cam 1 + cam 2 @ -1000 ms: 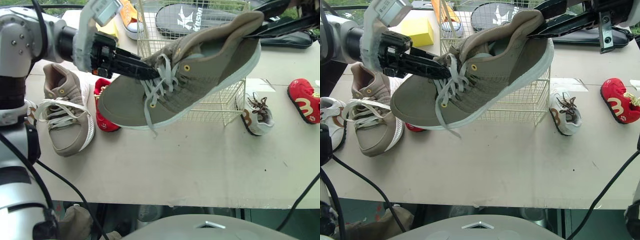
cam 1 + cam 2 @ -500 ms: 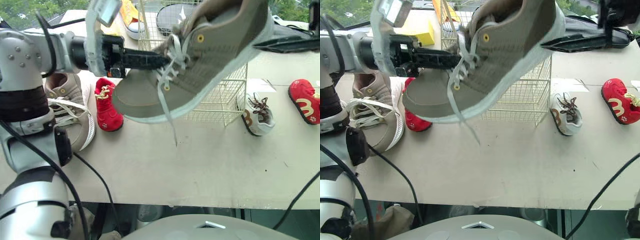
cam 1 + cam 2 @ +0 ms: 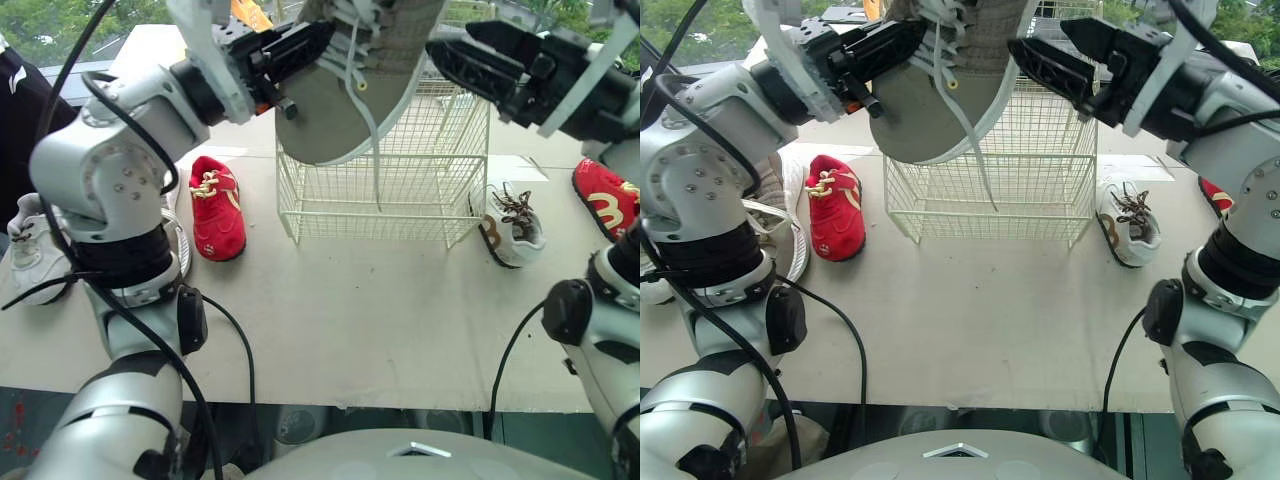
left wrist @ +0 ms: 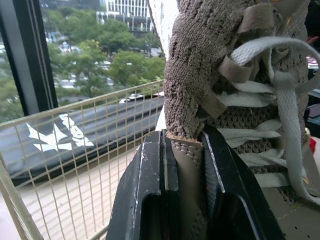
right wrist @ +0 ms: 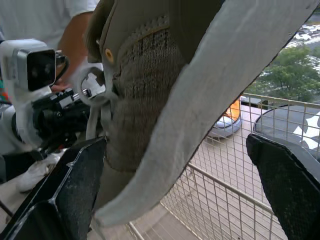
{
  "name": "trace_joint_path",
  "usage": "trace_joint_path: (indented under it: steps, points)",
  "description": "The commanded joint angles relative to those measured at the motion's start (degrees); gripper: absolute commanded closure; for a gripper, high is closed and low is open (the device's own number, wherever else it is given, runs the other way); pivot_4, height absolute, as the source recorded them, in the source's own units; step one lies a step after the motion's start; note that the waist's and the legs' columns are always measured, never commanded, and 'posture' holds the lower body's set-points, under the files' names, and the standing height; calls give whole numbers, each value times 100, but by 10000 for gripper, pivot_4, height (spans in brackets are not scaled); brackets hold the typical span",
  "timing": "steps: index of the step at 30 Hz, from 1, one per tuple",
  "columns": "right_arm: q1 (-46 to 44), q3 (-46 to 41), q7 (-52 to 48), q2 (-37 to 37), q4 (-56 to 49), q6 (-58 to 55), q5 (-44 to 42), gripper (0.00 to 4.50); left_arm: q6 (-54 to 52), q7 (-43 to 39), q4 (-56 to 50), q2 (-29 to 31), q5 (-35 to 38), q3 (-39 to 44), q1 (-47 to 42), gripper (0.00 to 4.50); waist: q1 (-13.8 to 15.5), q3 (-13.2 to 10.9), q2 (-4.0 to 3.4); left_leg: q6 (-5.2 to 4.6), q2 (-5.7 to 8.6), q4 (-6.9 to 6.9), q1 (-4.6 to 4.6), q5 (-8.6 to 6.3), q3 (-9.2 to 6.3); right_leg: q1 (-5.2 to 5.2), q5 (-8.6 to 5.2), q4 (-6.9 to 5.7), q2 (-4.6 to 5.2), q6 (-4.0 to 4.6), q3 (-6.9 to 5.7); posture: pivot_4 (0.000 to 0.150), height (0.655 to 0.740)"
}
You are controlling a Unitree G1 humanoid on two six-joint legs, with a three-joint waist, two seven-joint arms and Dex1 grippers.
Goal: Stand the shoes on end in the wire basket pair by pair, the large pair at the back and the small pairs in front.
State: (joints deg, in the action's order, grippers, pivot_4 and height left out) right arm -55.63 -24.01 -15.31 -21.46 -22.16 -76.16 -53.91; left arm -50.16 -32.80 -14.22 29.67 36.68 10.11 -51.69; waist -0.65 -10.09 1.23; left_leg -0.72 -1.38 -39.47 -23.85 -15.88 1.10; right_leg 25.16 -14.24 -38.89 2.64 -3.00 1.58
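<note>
A large taupe sneaker [image 3: 340,110] hangs toe-down over the open top of the wire basket [image 3: 380,190]. My left gripper [image 3: 300,45] is shut on its upper by the laces, and the left wrist view shows the fingers [image 4: 145,185] pinching the upper [image 4: 185,165]. My right gripper [image 3: 455,45] stands open beside the shoe's sole, and in the right wrist view the white sole [image 5: 200,100] passes between its spread fingers [image 5: 75,190] without being gripped. On the table lie a small red shoe [image 3: 218,205], a small white-and-brown shoe [image 3: 510,225] and another red shoe [image 3: 605,205].
The second taupe sneaker [image 3: 790,235] lies mostly hidden behind my left arm. A small white shoe [image 3: 25,255] sits at the far left. A black racket bag [image 4: 75,135] and an orange shoe [image 5: 230,112] lie behind the basket. A person's arm [image 5: 70,40] is beyond the table.
The right gripper let go of the sneaker's heel and opened. The left gripper swung the sneaker from lying across to hanging toe-down above the basket.
</note>
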Motion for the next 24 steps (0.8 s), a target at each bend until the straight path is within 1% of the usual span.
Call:
trace_joint_path:
  steps: [1,3,4,5,6,7,8,9,10,11,12,13,15,16,17,18,19,20,21,22,23,24]
  points:
    - [-206,-221,676,314,10,-109,-319,901,654,-69,-338,-60,-156,-120,-77,42226,0,2,3,0,0,0,1,0,-2,-1,0,-1,0,0,-2,1500,7400]
    - [-347,-222,901,590,123,-121,-590,901,862,-109,-385,-98,-260,-272,-64,42227,-15,2,2,-1,3,3,0,0,-3,-1,0,0,1,0,-3,1500,7400]
    - [-378,-195,982,640,148,-115,-653,5932,945,-124,-395,-102,-303,-316,-61,42227,-19,2,2,-1,3,4,-1,0,-3,0,0,-1,1,0,-3,1500,7400]
    - [-390,-149,1047,667,192,-112,-672,8032,1023,-111,-406,-116,-352,-343,-64,42227,-23,2,2,-1,3,5,-1,0,-2,0,0,0,1,0,-3,1500,7400]
    - [-368,-108,1069,635,215,-99,-673,12269,1036,-101,-406,-116,-351,-347,-64,42228,-25,2,2,-1,3,6,-1,0,-3,0,0,-1,1,-1,-4,1500,7400]
    - [-360,-93,1083,621,247,-63,-701,18182,1025,-98,-418,-107,-334,-339,-57,42228,-27,2,2,-1,3,7,-1,0,-3,0,0,0,1,0,-5,1500,7400]
    - [-354,-82,1095,607,268,-31,-729,22677,1015,-99,-427,-100,-321,-332,-50,42229,-29,2,2,-1,3,8,-1,0,-3,0,0,0,1,-1,-5,1500,7400]
    - [-353,-66,1105,589,281,9,-749,25828,983,-103,-440,-85,-300,-324,-41,42229,-30,2,2,-1,3,8,-1,0,-4,0,0,0,1,-1,-6,1500,7400]
    - [-356,-48,1108,567,289,48,-756,29983,948,-103,-460,-75,-281,-319,-32,42230,-32,2,2,-2,3,8,-1,0,-5,0,0,1,1,-1,-6,1500,7400]
    - [-357,-27,1104,542,295,80,-757,32068,923,-94,-481,-67,-268,-311,-22,42232,-33,2,2,-2,3,8,-1,0,-5,0,0,2,1,-1,-6,1500,7400]
    - [-352,22,1075,496,299,133,-718,33283,753,-62,-522,-76,-93,-211,0,42252,-37,2,2,-2,3,8,-1,0,-5,0,0,2,1,-1,-6,1500,7400]
    - [-343,63,1047,452,303,179,-697,33543,587,8,-558,-127,134,-63,15,42254,-42,2,2,-3,3,8,-1,0,-3,0,0,2,1,-1,-5,1500,7400]
    - [-322,127,992,371,315,266,-688,34183,204,267,-568,-243,562,246,-12,32144,-49,2,2,-3,3,8,-1,0,-4,0,0,3,1,-1,-5,1500,7400]
    - [-333,157,921,294,354,355,-639,34254,10,361,-555,-207,714,381,5,29212,-49,2,3,-3,2,7,-1,-1,-5,0,-1,3,1,-1,-5,1500,7400]
    - [-338,188,871,231,387,431,-607,34345,-135,434,-552,-166,824,465,18,22730,-51,2,2,-3,0,7,-2,0,-8,0,-1,3,1,-1,-8,1500,7400]
    - [-382,255,695,60,462,618,-464,34378,-228,487,-559,-127,908,513,30,17685,-51,2,2,-3,1,7,-2,-1,-8,0,-1,3,1,-1,-8,1500,7400]
    - [-421,336,466,-142,538,853,-276,34382,-695,680,-598,-26,1306,782,155,15750,-51,1,2,-3,1,7,-2,-1,-7,0,-1,3,1,-1,-7,1500,7400]
    - [-441,436,169,-344,585,1173,-52,34435,-1095,885,-696,28,1719,1030,319,12724,-51,2,3,-3,1,7,-2,-1,-7,0,-1,3,1,-1,-8,1500,7400]
    - [-453,543,-179,-531,627,1564,177,34501,-1401,1124,-848,46,2119,1252,513,8022,-57,1,3,-4,2,7,-2,-1,-8,-1,-1,5,1,-1,-7,1500,7400]
    - [-471,641,-490,-704,698,1927,371,34513,-1389,1333,-1080,-53,2420,1430,727,3926,-70,1,2,-5,2,7,-1,-1,-6,0,-1,5,1,-2,-6,1500,7400]
    - [-538,699,-721,-855,838,2172,507,34522,-1223,1388,-1401,-61,2387,1460,968,217,-78,1,2,-5,2,8,-1,-2,-7,0,-1,6,2,-2,-6,1500,7400]
    - [-583,742,-873,-953,955,2334,593,34525,-1104,1442,-1619,-47,2367,1470,1124,0,-90,1,3,-5,0,10,-1,-2,-7,-1,-1,6,2,-2,-6,1500,7400]
